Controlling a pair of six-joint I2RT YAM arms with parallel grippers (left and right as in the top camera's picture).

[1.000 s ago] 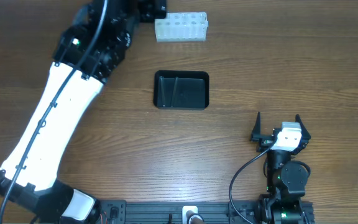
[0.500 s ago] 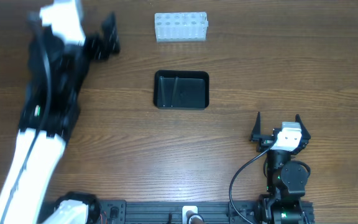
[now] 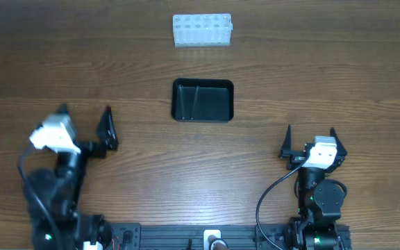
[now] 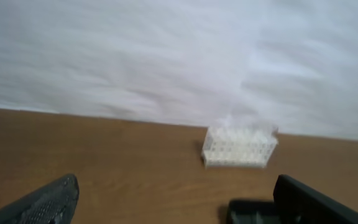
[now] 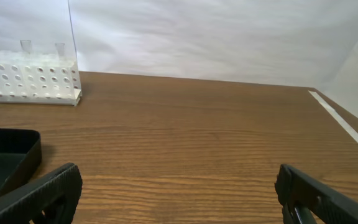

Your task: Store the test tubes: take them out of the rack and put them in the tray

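The white test tube rack (image 3: 202,30) stands at the far middle of the wooden table; the right wrist view shows the rack (image 5: 30,78) with two clear tubes (image 5: 25,45) sticking up. The black tray (image 3: 203,101) lies just in front of it, and a thin pale line inside may be a tube. My left gripper (image 3: 85,119) is at the near left, open and empty, facing the rack (image 4: 240,144) and a corner of the tray (image 4: 247,210). My right gripper (image 3: 311,132) is at the near right, open and empty, with the tray (image 5: 5,162) off to its side.
A white wall backs the table's far edge (image 5: 197,78). A pale strip (image 5: 344,124) runs along the table's right side. Bare wood lies between both grippers and the tray.
My left arm has pulled back from beside the rack at the far side to the near left, ending open and empty. The right arm, rack and tray have not moved.
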